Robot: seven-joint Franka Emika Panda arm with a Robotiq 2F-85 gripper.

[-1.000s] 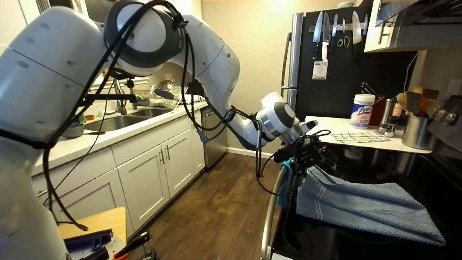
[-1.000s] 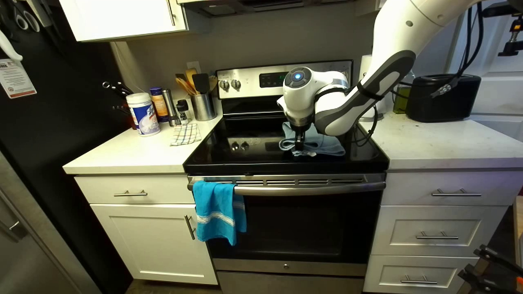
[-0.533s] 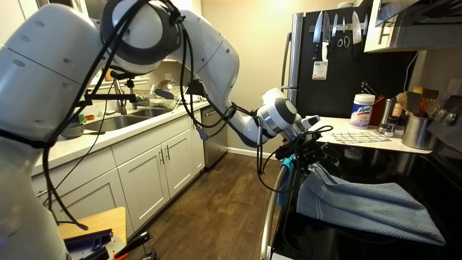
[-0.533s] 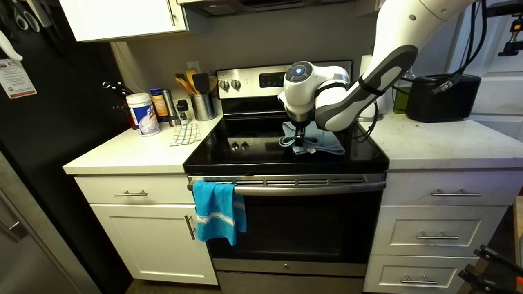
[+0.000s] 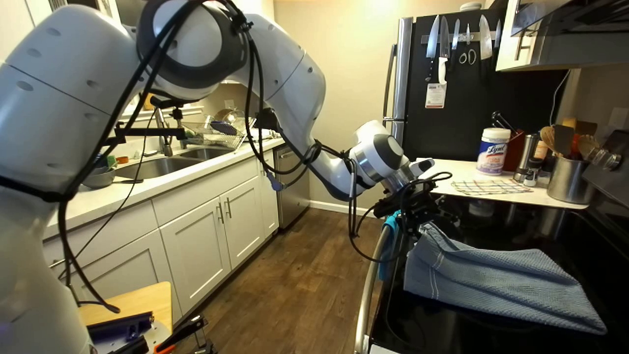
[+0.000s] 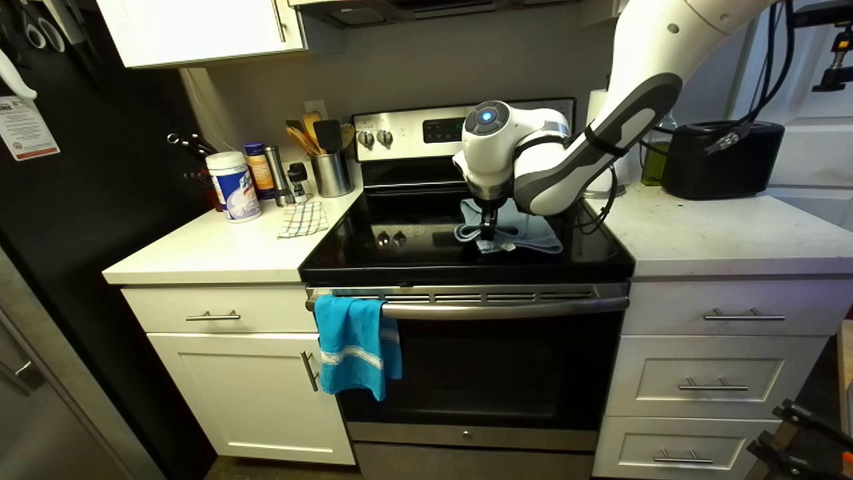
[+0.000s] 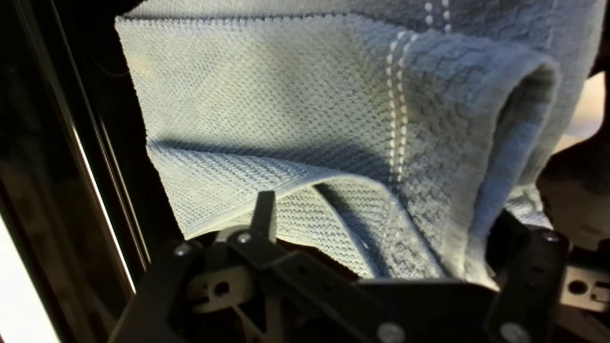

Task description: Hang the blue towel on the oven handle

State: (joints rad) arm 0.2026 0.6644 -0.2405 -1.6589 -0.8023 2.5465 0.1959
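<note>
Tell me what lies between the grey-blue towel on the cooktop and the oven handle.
In an exterior view, between the grey-blue towel and the oven handle lie the cooktop's black front edge and, below it, a slotted steel strip.

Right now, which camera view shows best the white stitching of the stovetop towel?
The wrist view: so close that the white stitching shows stitch by stitch. In an exterior view it is faint lines; in an exterior view where the towel looks smaller, I cannot make it out.

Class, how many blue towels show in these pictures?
2: the brighter towel hangs on the oven handle; the duller towel lies on the cooktop. Others may be hidden.
</note>
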